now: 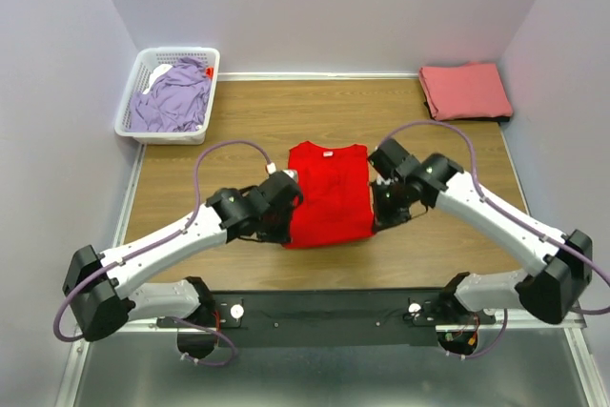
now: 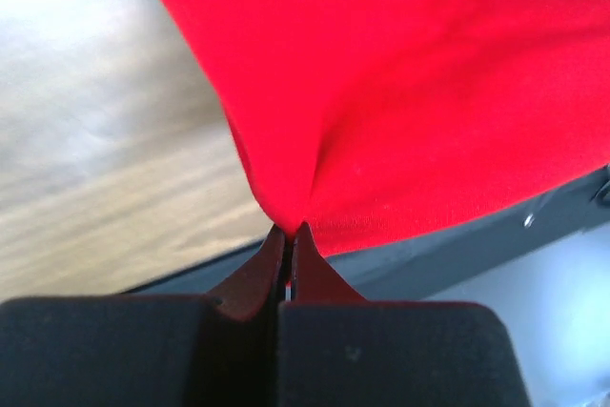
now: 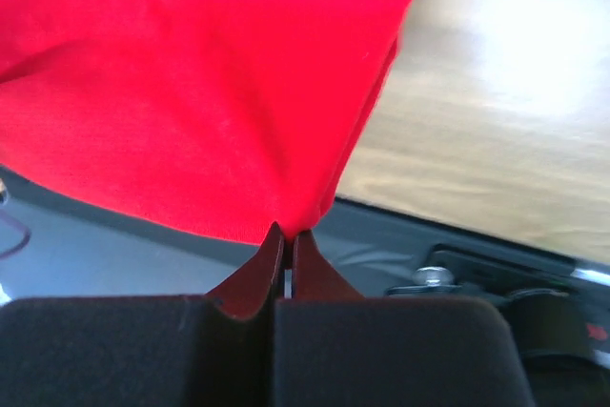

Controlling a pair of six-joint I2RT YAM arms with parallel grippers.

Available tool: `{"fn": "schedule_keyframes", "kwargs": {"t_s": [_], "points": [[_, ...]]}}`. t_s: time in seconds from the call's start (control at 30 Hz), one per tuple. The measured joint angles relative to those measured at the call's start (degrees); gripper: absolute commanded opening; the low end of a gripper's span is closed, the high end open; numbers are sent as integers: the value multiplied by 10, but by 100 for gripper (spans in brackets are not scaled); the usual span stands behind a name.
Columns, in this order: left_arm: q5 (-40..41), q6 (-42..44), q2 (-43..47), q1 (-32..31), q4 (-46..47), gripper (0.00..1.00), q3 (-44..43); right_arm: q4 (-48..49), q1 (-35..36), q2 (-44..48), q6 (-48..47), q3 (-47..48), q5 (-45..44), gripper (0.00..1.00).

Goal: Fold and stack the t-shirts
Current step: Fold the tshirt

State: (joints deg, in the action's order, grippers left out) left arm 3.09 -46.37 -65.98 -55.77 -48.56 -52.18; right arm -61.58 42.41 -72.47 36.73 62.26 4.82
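Observation:
The bright red t-shirt point(image 1: 329, 194) lies in the middle of the table, folded into a narrow panel with its white neck tag at the far end. My left gripper point(image 1: 286, 219) is shut on the shirt's near left edge; in the left wrist view the red cloth point(image 2: 400, 92) is pinched at my fingertips point(image 2: 291, 233). My right gripper point(image 1: 379, 205) is shut on the near right edge; the red cloth point(image 3: 191, 92) hangs from my fingertips point(image 3: 287, 233). A salmon-pink shirt point(image 1: 465, 91) lies folded at the far right corner. A lavender shirt point(image 1: 174, 97) is crumpled in the basket.
The white lattice basket point(image 1: 135, 102) stands at the far left corner, partly off the wooden table point(image 1: 257, 121). The black base rail point(image 1: 324, 307) runs along the near edge. Walls close in the left, right and back.

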Motion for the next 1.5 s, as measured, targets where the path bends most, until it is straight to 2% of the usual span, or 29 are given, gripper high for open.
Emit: {"fn": "schedule_keyframes", "kwargs": {"t_s": [0.23,0.4,0.9,1.23,1.5], "points": [[-7,80,-49,109,32,0,-57,-27,-78,-100,-70,138,-40,1],[-10,120,-88,137,58,0,-96,-34,-122,-147,-102,199,-40,1],[-32,204,-167,233,119,0,-162,-25,-162,-276,-156,340,-30,1],[-70,233,-294,303,212,0,-188,41,-201,-404,-180,383,-3,1],[-69,243,-400,317,273,0,-231,120,-219,-462,-187,380,-4,1]]}}
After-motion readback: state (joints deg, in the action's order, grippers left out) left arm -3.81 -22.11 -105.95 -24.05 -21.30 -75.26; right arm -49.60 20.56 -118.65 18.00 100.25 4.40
